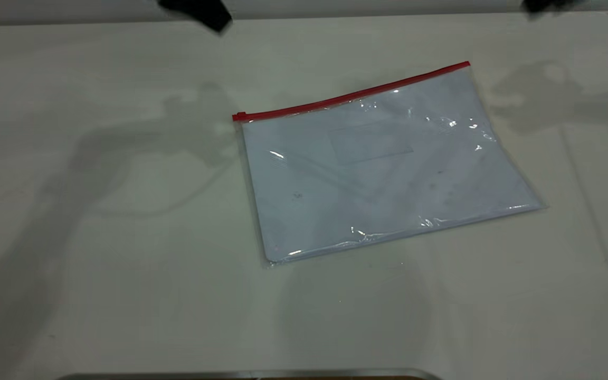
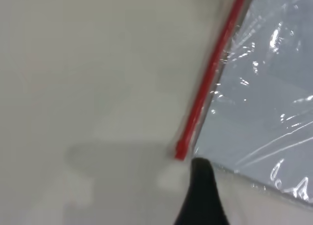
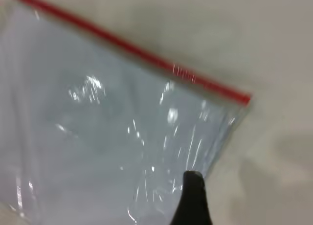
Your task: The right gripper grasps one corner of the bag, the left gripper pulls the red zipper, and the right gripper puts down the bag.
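Note:
The bag, a clear pouch with white sheets inside, lies flat on the table. The red zipper runs along its far edge, with the slider tab at the left end. The right-end corner of the bag rests on the table. My left gripper hovers at the far edge, back and left of the slider. One of its fingers shows just beside the zipper's slider end. My right gripper is at the far right edge. One of its fingers shows over the bag near the red corner. Both grippers hold nothing.
The white table carries only the pouch and the arms' shadows. A metal edge runs along the near side.

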### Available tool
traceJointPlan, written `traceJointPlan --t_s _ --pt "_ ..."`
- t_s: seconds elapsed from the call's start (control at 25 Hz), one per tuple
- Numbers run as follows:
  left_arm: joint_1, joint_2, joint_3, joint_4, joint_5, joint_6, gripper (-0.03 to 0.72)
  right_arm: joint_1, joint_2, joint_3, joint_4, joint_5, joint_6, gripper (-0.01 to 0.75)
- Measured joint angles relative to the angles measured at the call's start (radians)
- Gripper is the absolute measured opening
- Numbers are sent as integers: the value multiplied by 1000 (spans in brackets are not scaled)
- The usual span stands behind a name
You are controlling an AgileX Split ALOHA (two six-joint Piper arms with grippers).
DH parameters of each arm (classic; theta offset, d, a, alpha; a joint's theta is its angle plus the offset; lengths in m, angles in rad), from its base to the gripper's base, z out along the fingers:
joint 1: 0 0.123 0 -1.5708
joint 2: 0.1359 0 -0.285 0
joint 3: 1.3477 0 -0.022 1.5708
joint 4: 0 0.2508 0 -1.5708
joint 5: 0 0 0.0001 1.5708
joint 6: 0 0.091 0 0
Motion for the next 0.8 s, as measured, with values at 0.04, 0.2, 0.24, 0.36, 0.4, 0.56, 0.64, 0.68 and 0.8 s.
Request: traceJointPlan --t_s 0.04,0.2,0.24,0.36,0.4,0.56,0.64,0.68,0.8 --pt "0 -35 0 59 14 -81 655 0 -43 -20 -10 24 26 673" --pt "0 -217 0 271 78 -427 647 0 -213 -99 -47 166 138 622" --pt "0 -268 0 324 105 -508 642 0 -249 -113 -49 201 158 608" --pt "0 -412 0 466 203 -692 621 0 -376 -155 -51 243 229 584" --pt "0 -461 0 509 242 -742 612 0 -412 -165 -51 249 249 581" --pt "0 -631 0 631 384 -861 588 0 -581 -174 -60 254 333 577" --pt "0 -701 0 657 441 -881 586 0 -660 -174 -76 254 389 577" --pt "0 -736 0 661 469 -885 586 0 -691 -174 -86 254 419 577" --pt "0 -830 0 663 537 -888 586 0 -785 -174 -131 254 550 577"
